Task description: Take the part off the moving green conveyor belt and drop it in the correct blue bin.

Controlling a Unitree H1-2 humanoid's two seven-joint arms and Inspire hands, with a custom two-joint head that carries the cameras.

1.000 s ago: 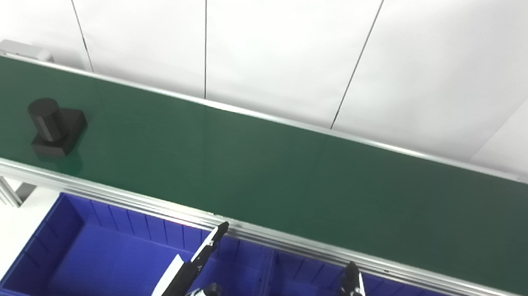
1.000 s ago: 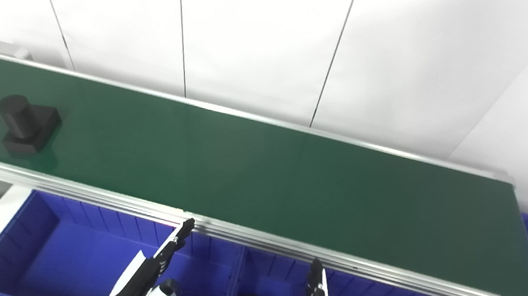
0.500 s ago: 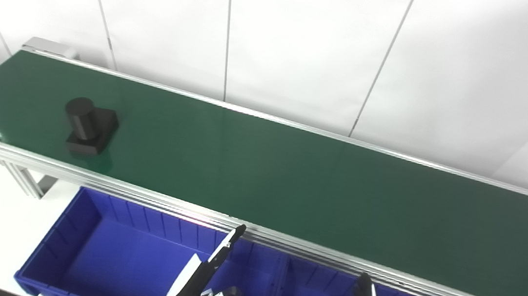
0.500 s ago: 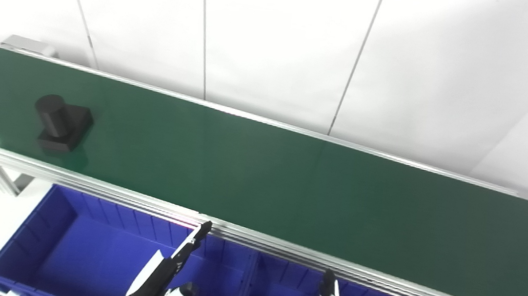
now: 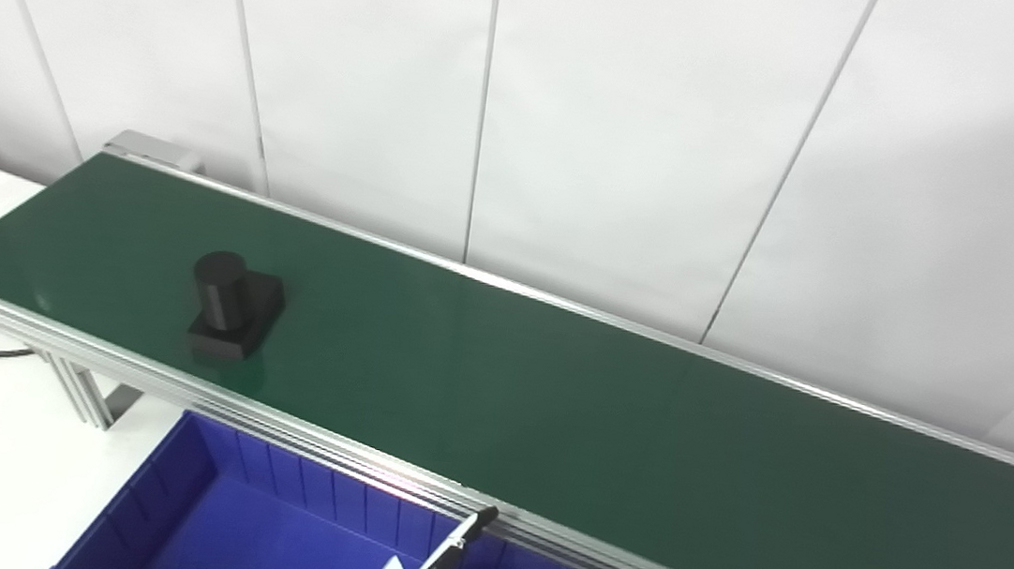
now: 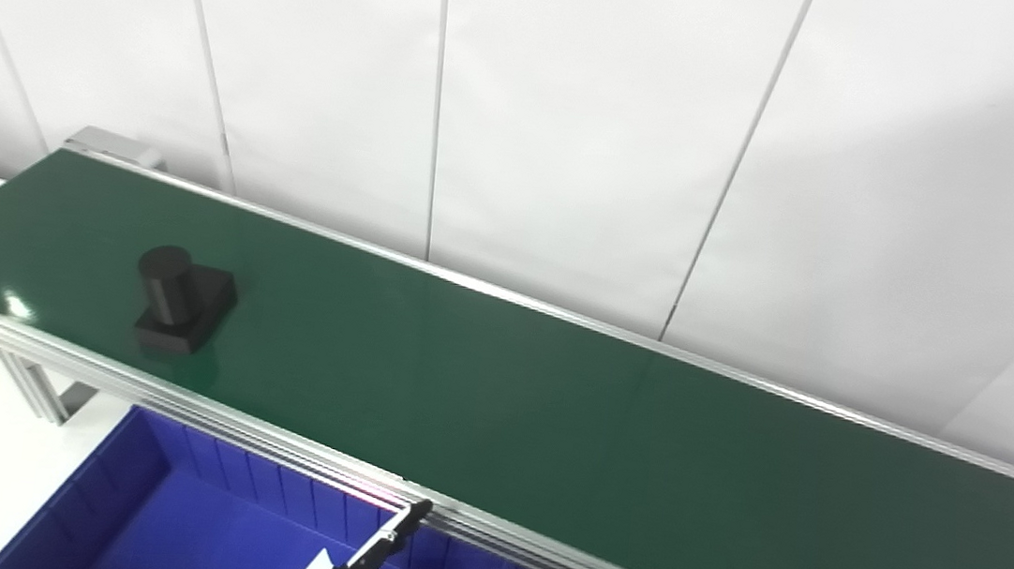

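Now | part [image 5: 233, 307]: black, cylinder on square base, on belt [image 5: 550, 412] | fingers' state: cannot tell

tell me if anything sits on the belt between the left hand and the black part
Nothing visible does. The black part stands alone on the green belt, toward its left end. Only fingertips of the left hand show, low over the blue bin. Between them lie bare belt and the belt's aluminium side rail.
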